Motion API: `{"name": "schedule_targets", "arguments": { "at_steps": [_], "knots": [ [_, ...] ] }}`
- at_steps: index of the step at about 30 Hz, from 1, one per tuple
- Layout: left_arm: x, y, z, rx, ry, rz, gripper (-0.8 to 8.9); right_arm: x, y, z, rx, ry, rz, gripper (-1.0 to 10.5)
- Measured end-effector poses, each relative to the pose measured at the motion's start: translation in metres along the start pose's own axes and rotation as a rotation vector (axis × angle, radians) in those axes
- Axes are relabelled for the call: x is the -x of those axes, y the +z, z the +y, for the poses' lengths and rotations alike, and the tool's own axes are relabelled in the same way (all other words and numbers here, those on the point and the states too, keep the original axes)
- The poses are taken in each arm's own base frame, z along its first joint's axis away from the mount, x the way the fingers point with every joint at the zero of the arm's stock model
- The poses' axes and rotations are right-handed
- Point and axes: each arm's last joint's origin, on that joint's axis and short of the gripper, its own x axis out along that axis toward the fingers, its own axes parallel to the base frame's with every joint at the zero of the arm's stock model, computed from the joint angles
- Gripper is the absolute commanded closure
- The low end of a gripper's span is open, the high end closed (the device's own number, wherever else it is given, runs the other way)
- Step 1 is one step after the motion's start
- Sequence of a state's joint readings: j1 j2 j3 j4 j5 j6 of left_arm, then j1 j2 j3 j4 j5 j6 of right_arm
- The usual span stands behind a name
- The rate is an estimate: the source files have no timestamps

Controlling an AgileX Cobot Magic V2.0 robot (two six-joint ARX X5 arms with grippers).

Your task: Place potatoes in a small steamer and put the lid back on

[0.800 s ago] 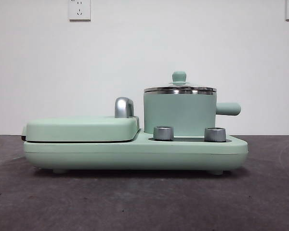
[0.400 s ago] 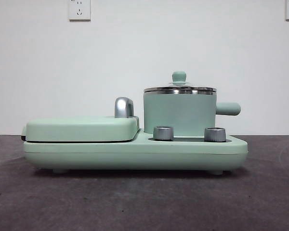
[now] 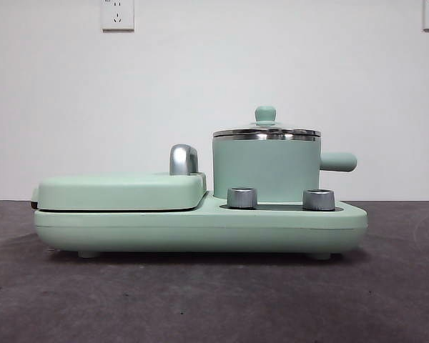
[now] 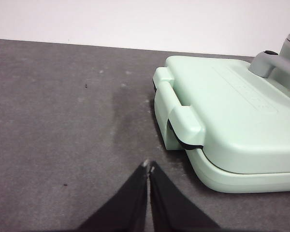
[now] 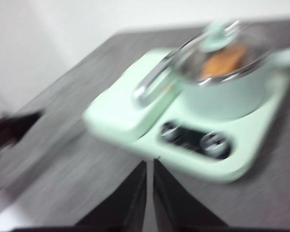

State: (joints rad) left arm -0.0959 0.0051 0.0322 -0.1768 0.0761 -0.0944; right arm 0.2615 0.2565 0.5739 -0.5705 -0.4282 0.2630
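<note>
With both our left gripper (image 4: 149, 166) and right gripper (image 5: 150, 164) pinched closed on nothing, we judge the fragile, slippery round clear glass lid (image 3: 267, 131), seated on the mint-green cylindrical steamer pot (image 3: 266, 170) over the orange-brown potato (image 5: 224, 60), best held by its small knob (image 3: 265, 113).

Nothing readable here, honestly. The closest thing is a strip of raised lettering moulded into the griddle cover (image 4: 241, 92), running along its top toward the chrome handle (image 4: 273, 63), but in the left wrist view it's too faint and slanted to make out a single letter. The two knobs (image 3: 242, 197) in front of the steamer (image 3: 266, 168) show no numbers or marks from the front, and the right wrist view is too blurred to help.
</note>
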Motion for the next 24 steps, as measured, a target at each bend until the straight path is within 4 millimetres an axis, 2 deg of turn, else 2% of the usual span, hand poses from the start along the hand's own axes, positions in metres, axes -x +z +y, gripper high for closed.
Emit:
{"name": "schedule_targets", "arguments": {
  "at_steps": [6,12,18,24],
  "knots": [
    [0.0,0.0,0.0,0.0,0.0,0.0,8.07,-0.019,-0.045,-0.041,0.098,-0.203,-0.182,9.3],
    [0.0,0.0,0.0,0.0,0.0,0.0,8.07,-0.028,-0.083,-0.069,0.143,-0.449,-0.183,9.3],
    [0.0,0.0,0.0,0.0,0.0,0.0,8.07,-0.033,-0.1,-0.081,0.132,-0.622,-0.162,9.3],
    [0.0,0.0,0.0,0.0,0.0,0.0,8.07,-0.033,-0.099,-0.082,0.138,-0.656,-0.18,9.3]
  ]
}}
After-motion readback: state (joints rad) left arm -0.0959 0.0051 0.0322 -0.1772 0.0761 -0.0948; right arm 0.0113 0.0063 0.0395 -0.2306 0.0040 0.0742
